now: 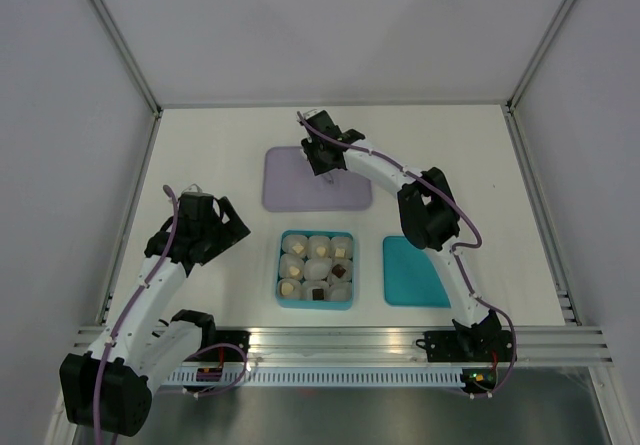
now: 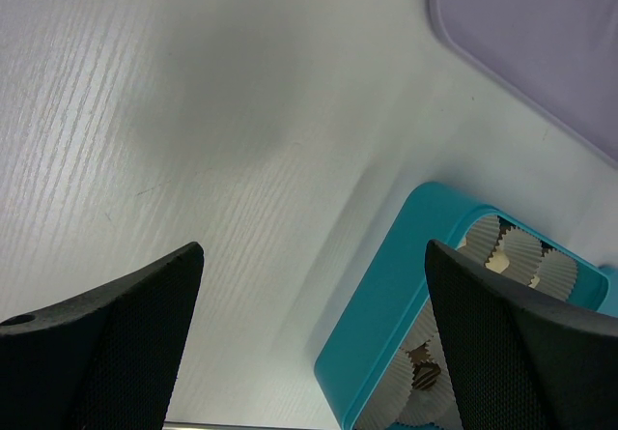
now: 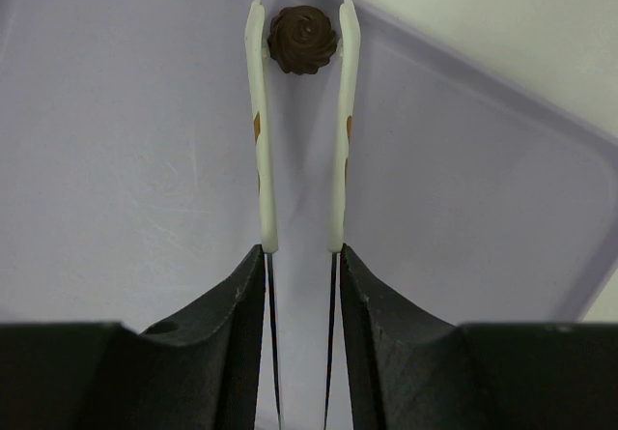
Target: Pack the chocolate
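Your white worktop (image 1: 200, 145) carries a lavender tray (image 1: 290, 193) at the back, a teal box (image 1: 281, 270) in front of it, and a flat teal lid (image 1: 412, 270) just right of the box. The box holds white paper cups (image 1: 318, 268), several with chocolate pieces (image 1: 295, 261) in them, cream or dark. Your left claw (image 2: 314, 251) hovers over bare worktop left of the box, spread wide and empty. Your right claw (image 3: 300, 10) is over the tray, its long white fingers (image 3: 257, 111) pinching a dark chocolate (image 3: 302, 41) at their tips. That piece is round, so no long axis shows. Its swirled face points toward the wrist camera.
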Controlling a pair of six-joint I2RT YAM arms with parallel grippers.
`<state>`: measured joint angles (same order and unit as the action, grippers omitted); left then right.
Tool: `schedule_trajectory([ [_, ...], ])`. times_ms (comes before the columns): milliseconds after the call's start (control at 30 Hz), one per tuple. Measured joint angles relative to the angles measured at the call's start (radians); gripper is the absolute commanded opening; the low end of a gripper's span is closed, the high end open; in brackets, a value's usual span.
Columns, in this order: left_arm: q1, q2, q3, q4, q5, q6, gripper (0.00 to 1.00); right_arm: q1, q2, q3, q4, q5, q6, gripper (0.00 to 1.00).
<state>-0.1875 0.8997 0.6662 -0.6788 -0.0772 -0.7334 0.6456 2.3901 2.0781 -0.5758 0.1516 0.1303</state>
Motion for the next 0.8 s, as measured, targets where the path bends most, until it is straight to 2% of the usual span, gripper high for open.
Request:
schedule_trajectory([
  [133, 0.000, -0.001, 0.000, 0.000, 0.000, 0.000, 1.00, 0.000, -0.019, -0.039, 0.034, -0.003, -0.002, 0.21],
  [167, 0.000, -0.002, 0.000, 0.000, 0.000, 0.000, 1.00, 0.000, -0.033, -0.060, 0.043, -0.003, -0.003, 0.16],
  [267, 0.000, -0.006, 0.000, 0.000, 0.000, 0.000, 1.00, 0.002, -0.113, -0.173, 0.072, 0.004, -0.007, 0.14],
  [467, 0.000, -0.012, 0.000, 0.000, 0.000, 0.000, 1.00, 0.041, -0.425, -0.507, 0.150, 0.050, -0.006, 0.13],
  [600, 0.000, -0.012, 0.000, 0.000, 0.001, 0.000, 1.00, 0.117, -0.660, -0.705, 0.205, 0.082, 0.014, 0.13],
  [800, 0.000, -0.014, 0.000, 0.000, 0.010, 0.000, 1.00, 0.245, -1.009, -0.959, 0.180, 0.070, 0.092, 0.13],
])
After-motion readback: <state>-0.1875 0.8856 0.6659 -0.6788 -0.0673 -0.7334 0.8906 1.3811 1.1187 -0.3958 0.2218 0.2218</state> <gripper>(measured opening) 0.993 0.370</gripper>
